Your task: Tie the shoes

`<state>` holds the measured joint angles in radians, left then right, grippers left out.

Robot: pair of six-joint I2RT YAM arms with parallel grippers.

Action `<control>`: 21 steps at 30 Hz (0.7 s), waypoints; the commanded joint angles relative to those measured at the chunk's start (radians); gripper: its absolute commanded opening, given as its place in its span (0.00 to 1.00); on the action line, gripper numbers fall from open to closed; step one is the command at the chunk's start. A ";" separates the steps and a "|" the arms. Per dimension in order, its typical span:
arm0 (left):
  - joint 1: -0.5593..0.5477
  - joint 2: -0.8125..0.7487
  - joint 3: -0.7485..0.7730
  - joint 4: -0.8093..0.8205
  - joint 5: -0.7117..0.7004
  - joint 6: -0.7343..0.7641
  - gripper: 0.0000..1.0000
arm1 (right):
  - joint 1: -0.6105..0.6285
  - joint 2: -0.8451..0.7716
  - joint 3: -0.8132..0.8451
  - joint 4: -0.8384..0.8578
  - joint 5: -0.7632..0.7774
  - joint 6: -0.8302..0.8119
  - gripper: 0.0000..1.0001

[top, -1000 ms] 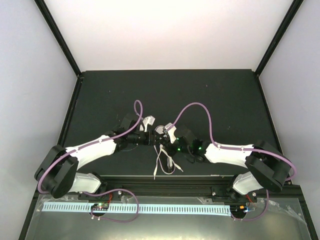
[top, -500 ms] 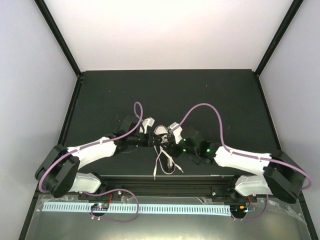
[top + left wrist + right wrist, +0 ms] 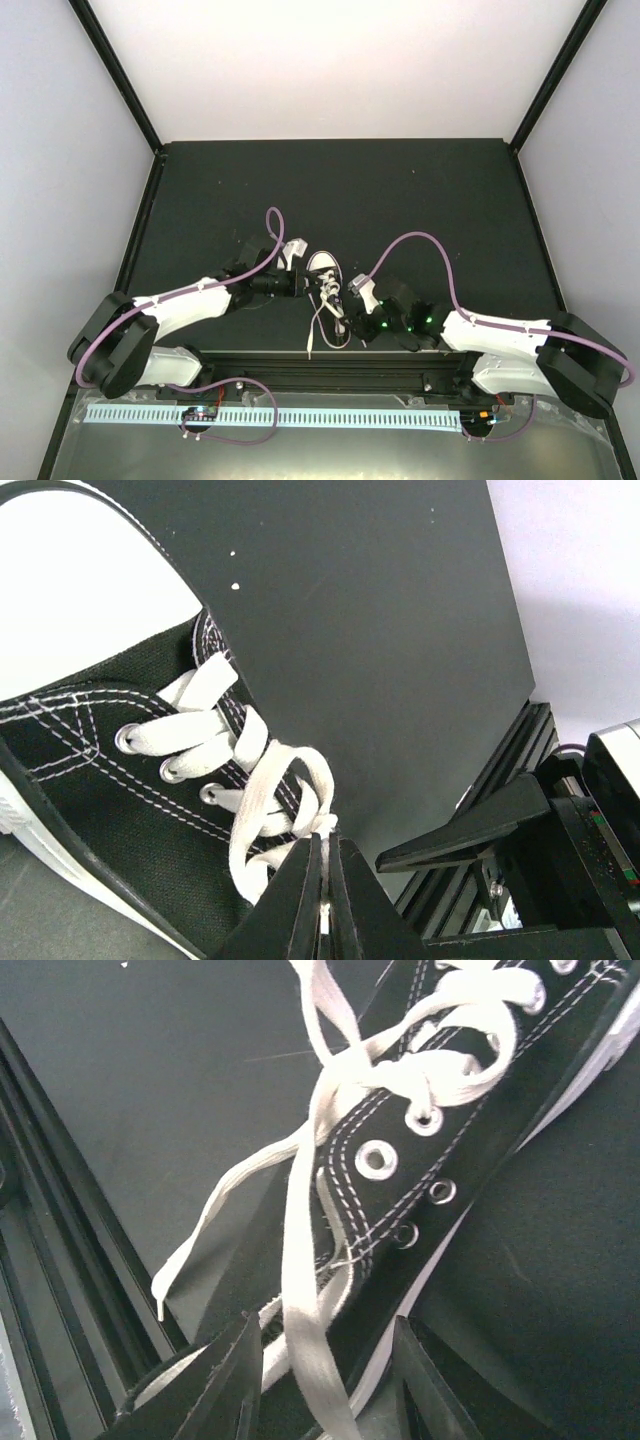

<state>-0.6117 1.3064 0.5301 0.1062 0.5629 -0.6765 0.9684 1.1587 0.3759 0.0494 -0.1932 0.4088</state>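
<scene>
The small black sneaker (image 3: pixel 326 278) with white toe cap lies at the near middle of the table, toe pointing away. Its white laces (image 3: pixel 322 325) trail toward the front rail. My left gripper (image 3: pixel 308 287) is at the shoe's left side, shut on a lace strand at the knot; the left wrist view shows the jaws (image 3: pixel 326 852) pinching that lace (image 3: pixel 262 780) over the black canvas (image 3: pixel 80 770). My right gripper (image 3: pixel 354 302) is open beside the shoe's heel end. In the right wrist view its fingers (image 3: pixel 322 1380) stand wide apart with a loose lace (image 3: pixel 300 1260) hanging between them, above the shoe (image 3: pixel 470 1130).
The black front rail (image 3: pixel 340 368) runs just near of the shoe and the lace ends. The table mat (image 3: pixel 400 190) extends far behind the shoe. Purple cables (image 3: pixel 420 245) arch above both wrists.
My right gripper has drawn back from the top of the shoe toward the near right, uncovering the shoe. My left gripper has stayed at the laces.
</scene>
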 commanded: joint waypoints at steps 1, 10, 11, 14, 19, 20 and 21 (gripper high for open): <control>0.001 -0.019 -0.005 0.026 0.015 0.009 0.02 | 0.020 0.021 0.030 0.032 -0.029 0.018 0.38; 0.001 -0.019 -0.006 0.023 0.018 0.017 0.02 | 0.029 0.063 0.056 0.034 -0.016 0.021 0.27; 0.001 -0.034 -0.006 0.025 0.019 0.019 0.02 | 0.030 0.061 0.057 0.028 -0.006 0.025 0.20; -0.002 -0.062 -0.017 0.035 0.021 0.029 0.02 | 0.030 0.016 0.047 -0.005 0.035 0.049 0.06; -0.001 -0.089 -0.034 0.034 0.029 0.067 0.02 | 0.030 -0.072 0.040 -0.106 0.081 0.097 0.01; -0.002 -0.090 -0.034 0.034 0.034 0.073 0.02 | 0.029 -0.089 0.036 -0.117 0.085 0.108 0.02; -0.002 -0.089 -0.033 0.035 0.040 0.079 0.02 | 0.029 -0.104 0.031 -0.128 0.085 0.116 0.02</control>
<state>-0.6117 1.2362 0.5049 0.1093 0.5716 -0.6449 0.9924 1.1225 0.4091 -0.0158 -0.1436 0.4778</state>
